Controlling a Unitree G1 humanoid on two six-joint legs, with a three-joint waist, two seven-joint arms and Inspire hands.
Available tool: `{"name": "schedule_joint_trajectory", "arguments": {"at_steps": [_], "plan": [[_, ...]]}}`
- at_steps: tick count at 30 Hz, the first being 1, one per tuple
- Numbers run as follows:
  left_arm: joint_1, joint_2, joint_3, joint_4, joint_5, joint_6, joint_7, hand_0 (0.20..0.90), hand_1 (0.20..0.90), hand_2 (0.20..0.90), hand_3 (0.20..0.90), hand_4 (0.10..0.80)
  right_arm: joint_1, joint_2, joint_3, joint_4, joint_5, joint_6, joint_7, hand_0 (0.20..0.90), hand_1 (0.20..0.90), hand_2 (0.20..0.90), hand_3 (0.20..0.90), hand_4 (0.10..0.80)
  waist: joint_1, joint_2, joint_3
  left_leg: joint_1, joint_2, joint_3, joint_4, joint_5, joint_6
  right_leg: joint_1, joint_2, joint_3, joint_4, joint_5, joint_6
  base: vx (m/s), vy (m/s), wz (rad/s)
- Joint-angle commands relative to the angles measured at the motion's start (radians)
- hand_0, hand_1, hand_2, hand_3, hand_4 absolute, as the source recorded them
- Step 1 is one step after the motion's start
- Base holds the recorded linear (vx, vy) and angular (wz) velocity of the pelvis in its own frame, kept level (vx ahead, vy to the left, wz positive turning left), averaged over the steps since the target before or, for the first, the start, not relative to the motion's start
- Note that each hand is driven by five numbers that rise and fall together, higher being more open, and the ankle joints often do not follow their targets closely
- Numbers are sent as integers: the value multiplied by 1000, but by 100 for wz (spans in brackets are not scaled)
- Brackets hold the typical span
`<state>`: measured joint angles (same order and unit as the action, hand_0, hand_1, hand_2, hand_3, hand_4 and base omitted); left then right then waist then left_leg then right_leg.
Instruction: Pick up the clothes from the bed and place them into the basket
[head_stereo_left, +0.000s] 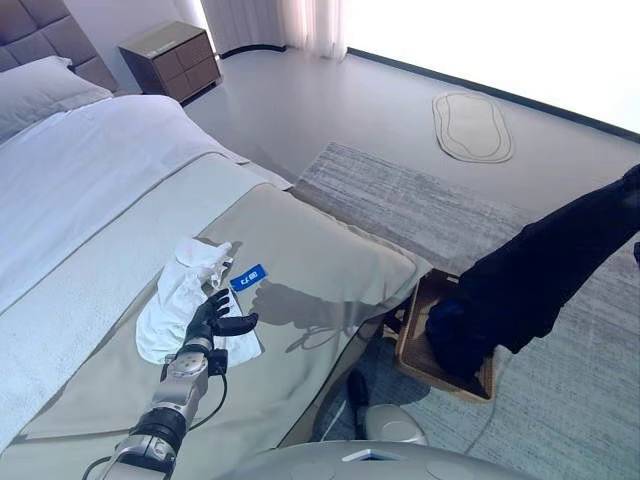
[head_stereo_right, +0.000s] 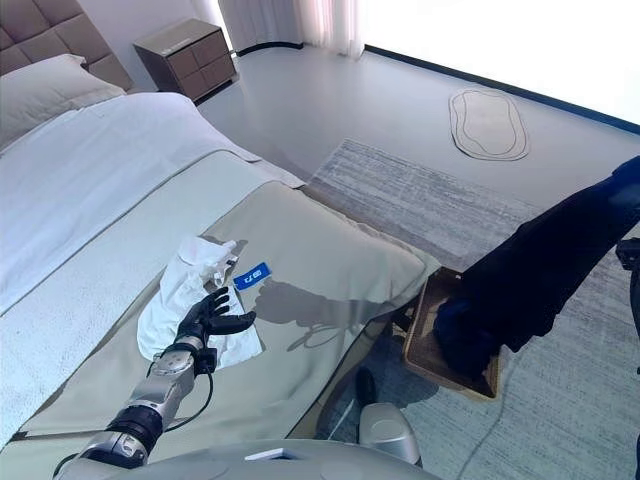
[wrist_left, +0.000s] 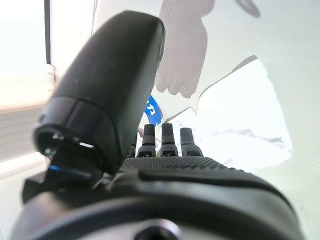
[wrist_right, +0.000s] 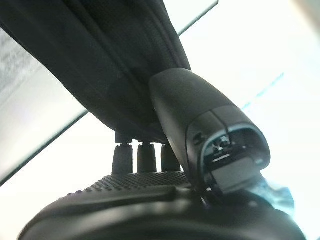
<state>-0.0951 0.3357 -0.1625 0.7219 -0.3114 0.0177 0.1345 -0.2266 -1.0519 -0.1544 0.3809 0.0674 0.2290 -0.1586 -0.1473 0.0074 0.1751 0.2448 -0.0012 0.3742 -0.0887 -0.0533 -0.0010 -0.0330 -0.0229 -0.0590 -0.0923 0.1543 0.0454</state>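
Observation:
A white garment (head_stereo_left: 178, 292) with a blue tag (head_stereo_left: 248, 276) lies crumpled on the beige bedcover (head_stereo_left: 320, 250). My left hand (head_stereo_left: 215, 320) hovers just over its near edge with fingers straight and the thumb out to the side; it also shows in the left wrist view (wrist_left: 115, 75), with the white cloth (wrist_left: 245, 115) just past the fingertips. My right hand (wrist_right: 200, 110) pinches a dark garment (head_stereo_left: 540, 270) between thumb and fingers. The garment hangs from the right edge of the view, and its lower end lies bunched in the tan basket (head_stereo_left: 412, 335) on the floor by the bed's corner.
A pillow (head_stereo_left: 40, 90) and padded headboard lie at the far left. A brown nightstand (head_stereo_left: 172, 58) stands beyond the bed. A grey rug (head_stereo_left: 420, 200) lies under the basket, and a small oval mat (head_stereo_left: 472, 127) lies farther off.

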Motion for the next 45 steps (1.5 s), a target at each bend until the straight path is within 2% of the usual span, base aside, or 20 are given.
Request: {"name": "schedule_joint_trajectory", "arguments": {"at_steps": [1,8,17,25,34,41,45], "plan": [[-29,70,-27,-54,21,-90,-4,900,900,900,900,800,-154,-31,16,30,-35,-54,-2,300,300,300,200,100,24,-55,-108,-74,51,-93,43,-24,-26,108,-38,-41,36,-127,54,0,0,0],[-42,58,-32,-112,5,-85,16,900,900,900,900,800,-73,159,72,92,-63,-29,-17,300,300,300,200,100,24,-42,-81,-74,53,-79,52,-26,-20,102,-42,-45,45,-125,51,-29,-3,3],[-51,47,-57,-174,3,-75,22,900,900,900,900,800,-46,273,146,244,-63,-15,-45,300,300,300,200,100,28,-17,-56,-73,54,-66,57,-29,-19,97,-51,-53,42,-115,52,-4,0,0],[-49,50,-68,-193,2,-67,28,900,900,900,900,800,-18,301,144,325,-76,-23,-89,300,300,300,200,100,26,-1,-50,-78,56,-61,52,-25,-21,88,-51,-53,45,-115,53,-8,-5,-2],[-44,58,-76,-203,-6,-72,21,900,900,900,900,800,-10,293,116,412,-75,-24,-160,300,300,300,200,100,27,16,-43,-84,57,-60,52,-25,-23,83,-52,-52,44,-116,53,-4,-3,0],[-45,65,-84,-201,-15,-76,12,900,900,900,900,800,-19,279,108,396,-70,-46,-182,300,300,300,200,100,24,25,-39,-90,56,-64,55,-25,-25,75,-53,-50,48,-117,53,-1,-2,1],[-38,57,-78,-198,-7,-82,11,900,900,900,900,800,-5,289,120,355,-95,-81,-152,300,300,300,200,100,21,28,-41,-90,55,-64,54,-25,-26,76,-53,-48,45,-117,52,0,0,0]]}}
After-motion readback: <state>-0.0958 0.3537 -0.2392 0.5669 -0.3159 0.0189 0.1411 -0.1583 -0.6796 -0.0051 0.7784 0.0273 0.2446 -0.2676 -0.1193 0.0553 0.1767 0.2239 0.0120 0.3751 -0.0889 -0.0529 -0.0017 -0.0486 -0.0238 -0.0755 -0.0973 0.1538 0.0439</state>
